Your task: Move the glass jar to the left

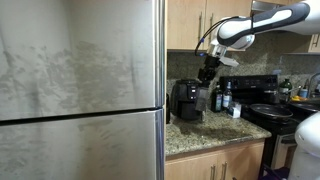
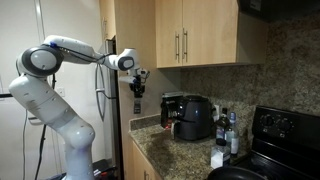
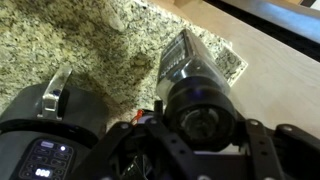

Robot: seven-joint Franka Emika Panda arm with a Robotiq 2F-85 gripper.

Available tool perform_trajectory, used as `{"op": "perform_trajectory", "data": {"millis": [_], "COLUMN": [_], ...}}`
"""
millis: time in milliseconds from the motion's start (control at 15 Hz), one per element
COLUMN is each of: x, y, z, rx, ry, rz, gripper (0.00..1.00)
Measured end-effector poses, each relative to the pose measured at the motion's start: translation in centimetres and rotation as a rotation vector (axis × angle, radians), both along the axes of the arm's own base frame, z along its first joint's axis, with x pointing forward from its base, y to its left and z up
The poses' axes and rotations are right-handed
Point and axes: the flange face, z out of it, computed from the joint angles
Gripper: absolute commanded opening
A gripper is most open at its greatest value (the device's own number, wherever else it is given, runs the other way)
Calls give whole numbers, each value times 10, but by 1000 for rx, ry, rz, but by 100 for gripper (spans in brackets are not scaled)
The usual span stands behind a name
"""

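Note:
In the wrist view my gripper (image 3: 200, 125) is shut on the glass jar (image 3: 192, 70). The jar has a black lid and a clear body, and I hold it in the air above the speckled granite counter (image 3: 90, 50). The jar's black lid fills the space between the fingers. In both exterior views the gripper (image 1: 207, 70) (image 2: 137, 88) hangs high over the counter's end, beside the black appliance. The jar shows there only as a small dark shape under the fingers (image 2: 138, 105).
A black appliance (image 1: 186, 100) (image 2: 193, 115) (image 3: 40, 140) stands on the counter below the gripper. Several bottles (image 1: 225, 97) (image 2: 228, 130) stand next to a black stove (image 1: 270, 112). A steel fridge (image 1: 80, 90) bounds the counter's end. Wooden cabinets (image 2: 185, 35) hang above.

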Motion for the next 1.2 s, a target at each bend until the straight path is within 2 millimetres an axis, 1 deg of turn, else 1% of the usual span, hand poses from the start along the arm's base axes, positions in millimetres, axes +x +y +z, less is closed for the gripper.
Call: {"op": "perform_trajectory", "data": {"millis": [67,133,267,400,467,600,800,867,1000,1067,1200], "x": [3,6,10,10,11,16,33,41,53,56,58], "y": [7,8,4,8,15,36,69,77,85,87,87], "z": [0,-1,-4,-17,-27,-49,-79,-88,-103,-107,-108], "rx": [-2,-1,-15,-80,-107,-142,-132,-118,-100,-99,-97], "ry": [-5,-3,3,27,41,66,48,34,25,29,31], "rz": [5,5,1,21,36,59,51,35,4,-1,-4], "gripper": [51,26,26,26,26,26,26,51,51,26,26]}}
